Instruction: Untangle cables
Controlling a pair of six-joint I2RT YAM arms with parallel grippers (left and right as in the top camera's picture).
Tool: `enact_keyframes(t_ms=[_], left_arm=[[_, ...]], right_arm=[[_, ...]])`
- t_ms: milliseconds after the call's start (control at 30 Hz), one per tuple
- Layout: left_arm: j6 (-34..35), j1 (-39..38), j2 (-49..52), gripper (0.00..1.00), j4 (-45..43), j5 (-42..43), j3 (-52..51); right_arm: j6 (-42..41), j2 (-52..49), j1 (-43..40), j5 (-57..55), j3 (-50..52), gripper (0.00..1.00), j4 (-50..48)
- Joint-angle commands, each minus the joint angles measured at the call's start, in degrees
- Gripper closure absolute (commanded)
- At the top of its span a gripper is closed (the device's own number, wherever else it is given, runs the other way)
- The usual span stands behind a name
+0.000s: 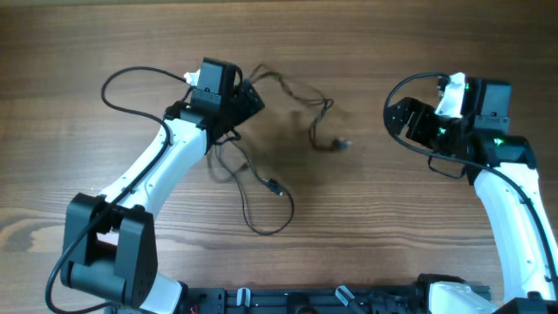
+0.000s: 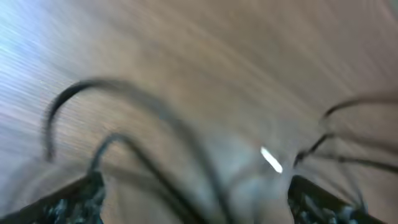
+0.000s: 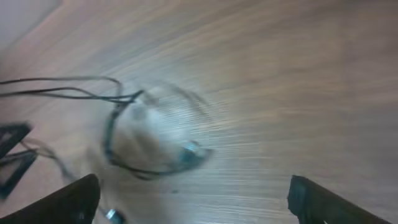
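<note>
L gripper [image 1: 247,98]: jaws wide apart. Thin cables [image 1: 275,187] run blurred between its fingers [image 2: 74,199], none clamped. R gripper [image 1: 404,119]: jaws wide apart, holds nothing, sits apart from nearest plug end. Cables spread from upper centre to lower centre of wooden table [image 1: 392,227]. Bare wood lies btwn cables and R arm.

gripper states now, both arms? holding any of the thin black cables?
Left gripper: open, blurred thin black cables crossing between its wide-apart fingers, none clamped.
Right gripper: open, holding nothing.
</note>
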State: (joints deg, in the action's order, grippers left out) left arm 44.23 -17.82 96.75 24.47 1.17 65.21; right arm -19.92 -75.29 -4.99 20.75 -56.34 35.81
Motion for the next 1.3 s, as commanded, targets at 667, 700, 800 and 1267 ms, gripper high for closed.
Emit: enact_keyframes(t_ms=[667,700,800,1267], left_arm=[[-12.92,-14.84,-1.11,0.00,30.12,10.64,0.37],[-11.67,-14.84,-1.11,0.00,30.25,8.87,0.37],[1.97,-13.70,-1.11,0.00,24.11,3.69,0.37],[-17.38,-9.20,-1.07,0.00,35.45,22.67,0.37]], right_arm=[[0.74,-7.76,-0.22,4.35,-0.20,0.00,4.11],[4.04,-7.76,-0.22,8.07,-0.20,0.00,3.87],[13.66,-7.76,0.07,17.55,-0.20,0.00,3.93],[2.01,-7.76,15.65,4.02,-0.20,0.00,-9.27]])
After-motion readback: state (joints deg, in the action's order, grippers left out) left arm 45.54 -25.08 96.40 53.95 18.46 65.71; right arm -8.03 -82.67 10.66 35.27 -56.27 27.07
